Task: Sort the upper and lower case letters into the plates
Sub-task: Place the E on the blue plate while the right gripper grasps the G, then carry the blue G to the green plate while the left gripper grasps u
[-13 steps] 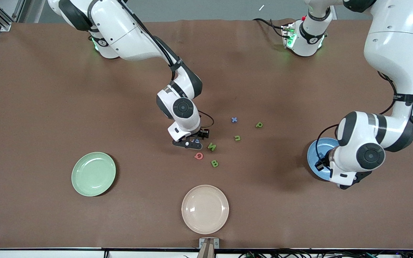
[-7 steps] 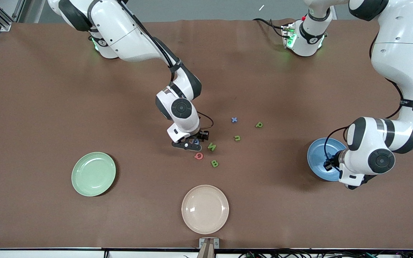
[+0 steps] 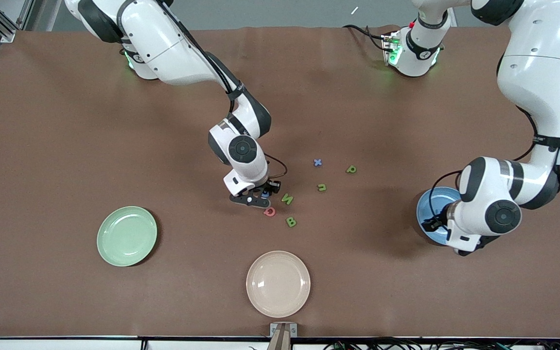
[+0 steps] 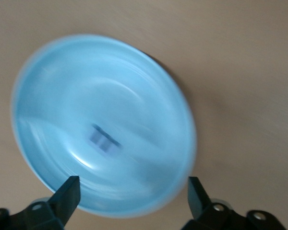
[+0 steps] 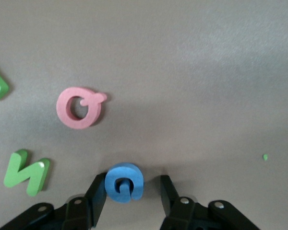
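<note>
Your right pincer [image 3: 255, 198] sits low at the worktop [image 3: 66, 136], near the middle. The blue G [image 5: 124, 182] is between its fingers [image 5: 98, 194], touching one; the other finger stands off with a small gap. So the pincer is spread around the G, not clamped on it.

Just beside it, nearer the front camera: the pink Q [image 3: 270, 211], close to the pincer. The green N [image 3: 287, 199] lies beside the Q, toward the left arm's end. The green B [image 3: 291, 222] is nearer the camera than the N. Tight room on that side.

Farther toward the left arm's end: the green n [image 3: 322, 187], the blue x [image 3: 318, 162], the green p [image 3: 351, 169], each apart from the others.

Your left pincer [image 4: 133, 195] hangs over the blue plate [image 3: 430, 204], fingers spread wide and holding nothing. A small blue letter [image 4: 103, 139] lies in the plate; too blurred to read.

The mint green plate [image 3: 127, 236] lies toward the right arm's end, well apart from the letters, with bare worktop between. The cream plate [image 3: 278, 283] lies near the worktop's front edge, nearer the camera than the B.
</note>
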Controlling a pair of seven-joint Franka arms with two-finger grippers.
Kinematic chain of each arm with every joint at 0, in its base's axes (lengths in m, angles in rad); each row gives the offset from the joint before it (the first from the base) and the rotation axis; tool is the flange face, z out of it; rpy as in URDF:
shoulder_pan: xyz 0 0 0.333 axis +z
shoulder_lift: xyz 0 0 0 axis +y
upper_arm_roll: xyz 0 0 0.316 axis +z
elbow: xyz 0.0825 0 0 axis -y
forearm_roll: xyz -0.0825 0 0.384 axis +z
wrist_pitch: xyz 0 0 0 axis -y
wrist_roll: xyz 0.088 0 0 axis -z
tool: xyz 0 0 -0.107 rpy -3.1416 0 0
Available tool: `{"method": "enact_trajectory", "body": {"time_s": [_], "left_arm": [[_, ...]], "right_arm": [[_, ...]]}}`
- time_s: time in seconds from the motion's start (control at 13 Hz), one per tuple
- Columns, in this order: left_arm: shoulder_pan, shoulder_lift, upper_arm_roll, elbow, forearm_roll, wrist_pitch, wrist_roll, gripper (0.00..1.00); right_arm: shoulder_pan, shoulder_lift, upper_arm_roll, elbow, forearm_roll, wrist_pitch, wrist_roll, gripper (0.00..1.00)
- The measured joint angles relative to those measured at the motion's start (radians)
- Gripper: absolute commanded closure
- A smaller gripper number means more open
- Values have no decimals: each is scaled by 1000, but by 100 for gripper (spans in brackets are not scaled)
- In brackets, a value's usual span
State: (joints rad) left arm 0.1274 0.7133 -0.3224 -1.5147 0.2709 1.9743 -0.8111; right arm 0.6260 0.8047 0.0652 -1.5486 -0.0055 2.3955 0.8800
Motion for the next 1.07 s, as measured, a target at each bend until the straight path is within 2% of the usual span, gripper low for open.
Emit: {"method": "enact_trajectory", "body": {"time_s": [0.15, 0.31, 0.38, 0.61, 0.77, 0.92, 1.07], "left_arm": [[-41, -4, -59, 0, 0, 1, -136, 13], [-135, -3, -69, -6, 0, 46, -250, 24], [-187, -3, -68, -11, 0, 81, -295, 26], [-314, -1, -65, -39, 1, 167, -373, 28], [-360, 2, -64, -89, 39, 260, -393, 30], [-392, 8, -63, -136, 105, 319, -405, 31], [-408, 12, -64, -163, 123, 350, -407, 31]], "right_arm": [[-1, 0, -3, 1, 0, 0, 0, 71], [0, 0, -4, 7, 0, -1, 0, 89], [0, 0, -8, 8, 0, -1, 0, 94], [-4, -1, -39, 29, -1, -10, -6, 96], [-35, -5, -64, 82, -2, -96, -70, 96], [-102, -12, -71, 126, -2, -170, -207, 95], [-192, -14, -74, 137, -2, -185, -385, 95]]}}
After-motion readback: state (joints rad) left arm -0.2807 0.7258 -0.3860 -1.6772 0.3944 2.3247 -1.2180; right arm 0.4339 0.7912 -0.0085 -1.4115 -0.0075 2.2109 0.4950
